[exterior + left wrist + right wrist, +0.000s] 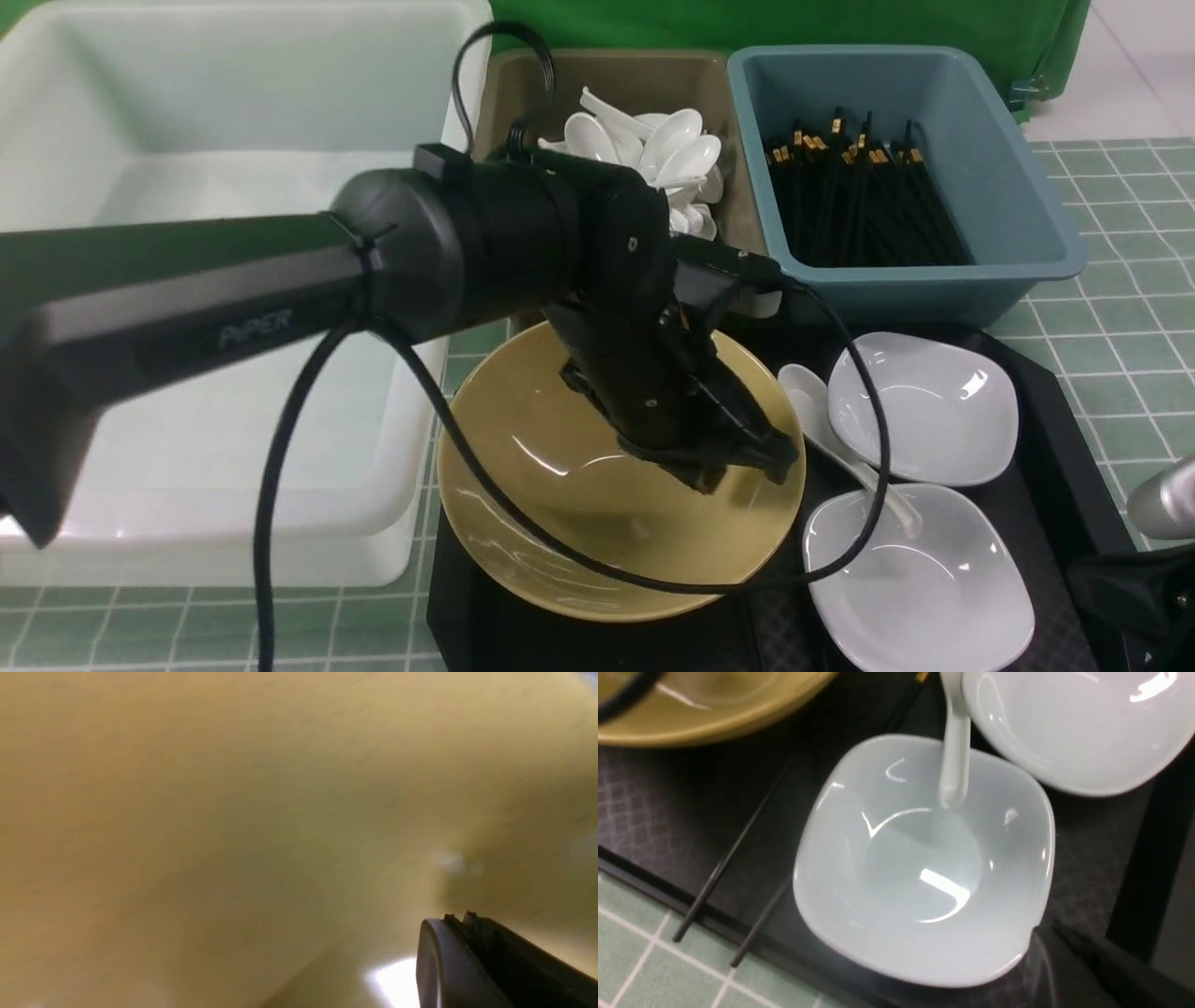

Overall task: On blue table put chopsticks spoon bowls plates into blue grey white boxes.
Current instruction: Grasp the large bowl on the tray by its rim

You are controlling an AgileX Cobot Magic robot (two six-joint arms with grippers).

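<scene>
- My left jaws are together over the big tan bowl; the close view is blurry, so I can't tell if they touch it.
- My right jaws are together, near one white dish.
- The white spoon has its handle over that dish, beside the other white dish.
- Two loose chopsticks poke over the black tray's edge.
- More black sticks sit in the blue box.
</scene>
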